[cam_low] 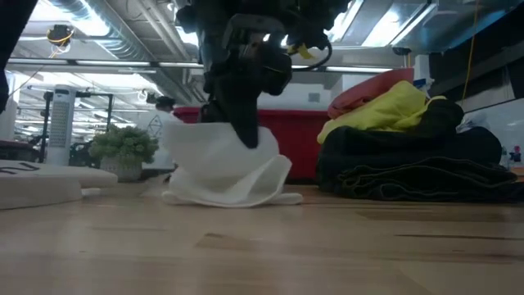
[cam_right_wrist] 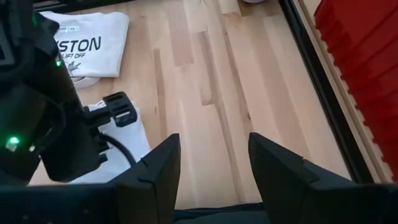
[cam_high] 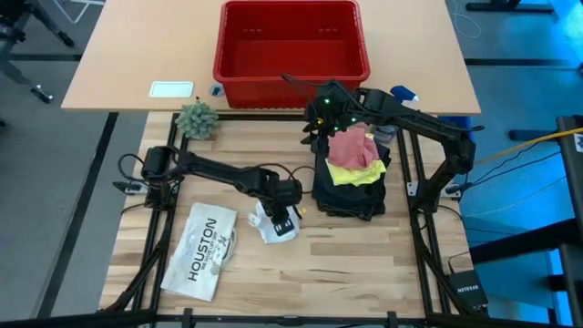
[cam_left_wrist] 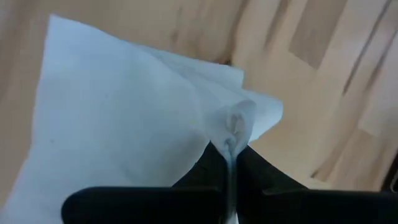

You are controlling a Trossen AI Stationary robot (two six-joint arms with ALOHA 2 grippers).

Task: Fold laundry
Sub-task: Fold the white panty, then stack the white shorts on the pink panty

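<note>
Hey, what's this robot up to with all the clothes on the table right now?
It is folding laundry. The left gripper is shut on a small white cloth, pinching a fold of it in the middle of the table. The right gripper is open and empty, above the back edge of a pile: black trousers with a yellow T-shirt and a pink cloth on top.

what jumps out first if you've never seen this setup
The big red basket at the table's far edge draws the eye, then the dark trousers on the right, topped with yellow T-shirt and pink cloth. At centre, the left gripper pinches a small white cloth.
</note>
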